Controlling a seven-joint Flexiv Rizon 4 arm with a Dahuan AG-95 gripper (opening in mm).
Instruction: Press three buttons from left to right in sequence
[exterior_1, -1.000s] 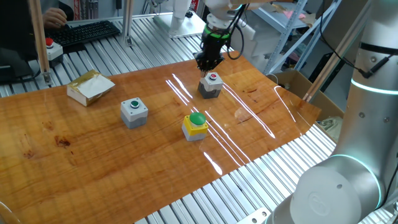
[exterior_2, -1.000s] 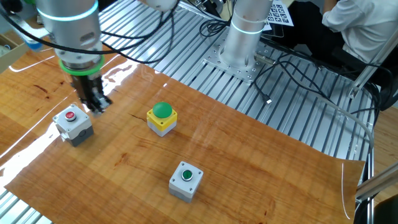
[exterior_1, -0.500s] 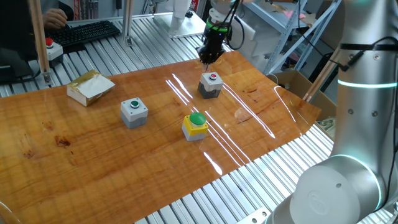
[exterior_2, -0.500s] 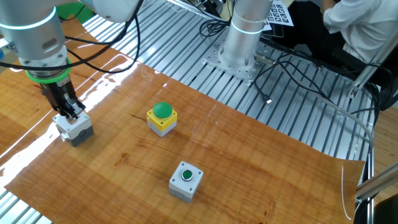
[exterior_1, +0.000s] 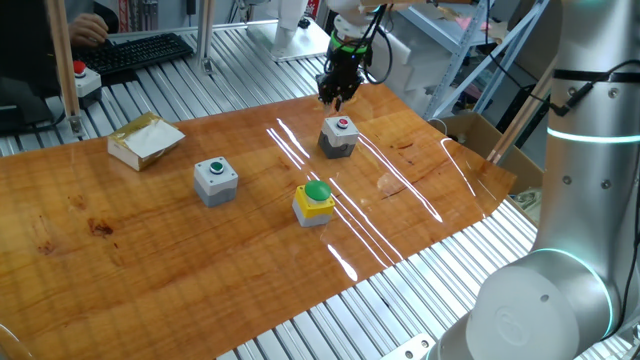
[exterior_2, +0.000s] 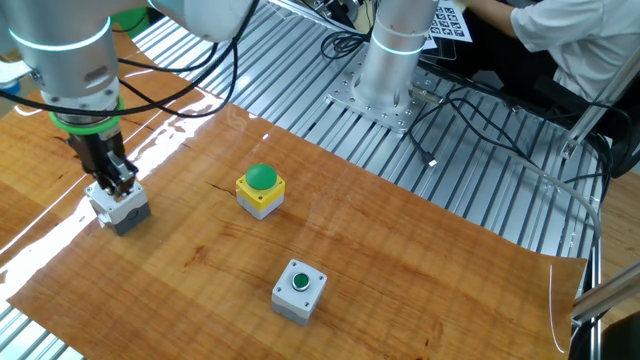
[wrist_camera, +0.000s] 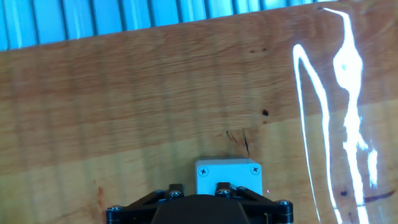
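Note:
Three button boxes stand on the wooden table. The grey box with a small green button (exterior_1: 215, 180) is at the left, but at the front middle in the other fixed view (exterior_2: 299, 290). The yellow box with a green dome (exterior_1: 314, 200) (exterior_2: 261, 190) is in the middle. The grey box with a red button (exterior_1: 339, 138) (exterior_2: 122, 210) is at the right, and its top edge shows in the hand view (wrist_camera: 228, 175). My gripper (exterior_1: 335, 97) (exterior_2: 113, 182) (wrist_camera: 199, 188) hangs just above this red-button box and hides its button in the other fixed view. The fingers are slightly open.
An open cardboard box (exterior_1: 146, 140) lies at the table's far left. A red-buttoned box with a yellow ring (exterior_1: 80, 78) and a keyboard (exterior_1: 140, 52) sit beyond the table. The arm's base (exterior_2: 390, 60) and cables (exterior_2: 480, 120) are on the slatted frame.
My gripper has moved from beside the red-button box to over it, rising slightly and then coming a little lower. The boxes have not moved.

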